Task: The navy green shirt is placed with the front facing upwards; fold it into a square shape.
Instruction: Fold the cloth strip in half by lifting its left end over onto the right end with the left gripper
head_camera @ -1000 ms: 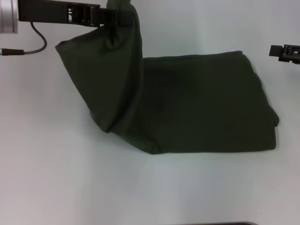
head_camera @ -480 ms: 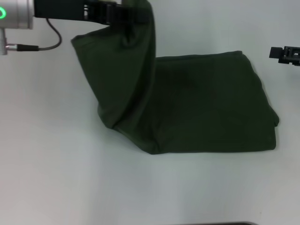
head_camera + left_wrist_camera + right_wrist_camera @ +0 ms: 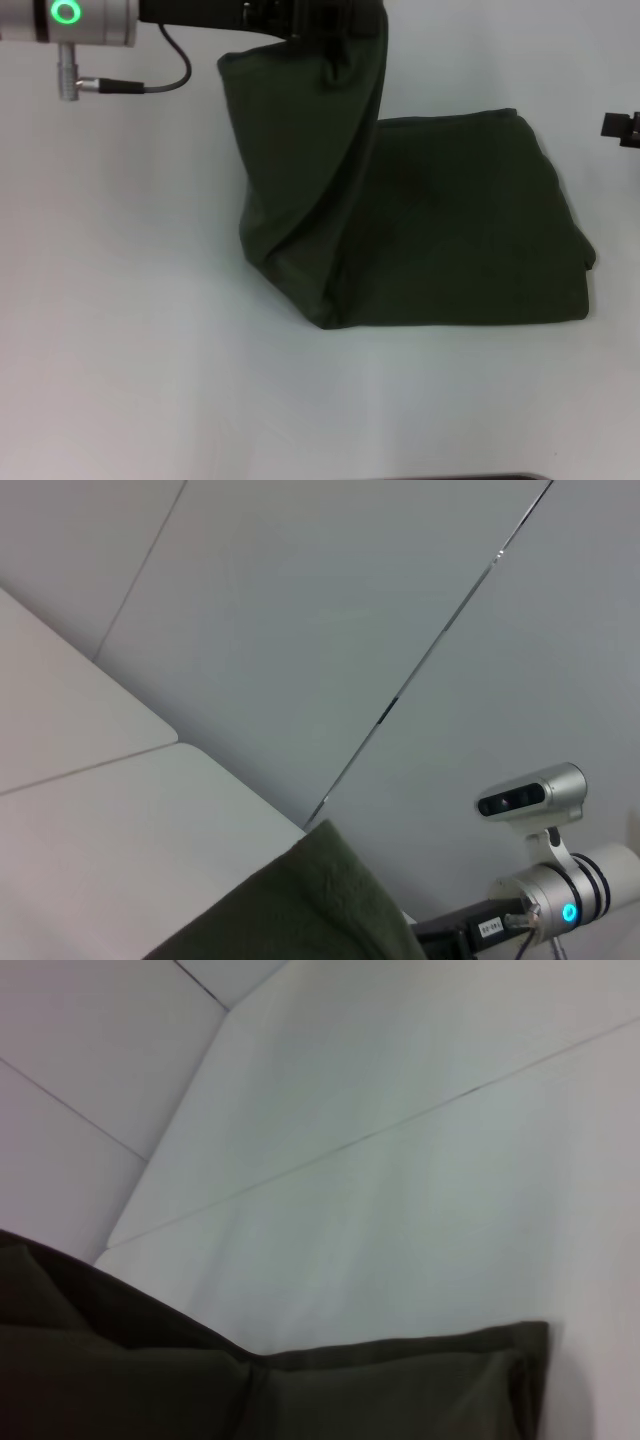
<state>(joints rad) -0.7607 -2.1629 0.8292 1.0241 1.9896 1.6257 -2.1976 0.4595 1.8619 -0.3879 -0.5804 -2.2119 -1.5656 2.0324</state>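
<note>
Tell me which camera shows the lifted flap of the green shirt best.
Head view: the navy green shirt shows whole, its flap hanging from the left gripper at the far edge. Both wrist views catch only strips of cloth. The right gripper is moving away from it.

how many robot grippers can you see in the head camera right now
2. The left gripper is at the far edge, holding up one side of the navy green shirt. The right gripper barely shows at the right edge, clear of the cloth.

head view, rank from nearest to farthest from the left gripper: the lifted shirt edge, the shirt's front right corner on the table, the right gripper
1. Lifted edge of the navy green shirt: pinched in the left gripper, top centre-left.
2. Right gripper: at the right edge, off the cloth.
3. Front right corner: flat on the table, low right. Close to item 2, only slightly farther.
</note>
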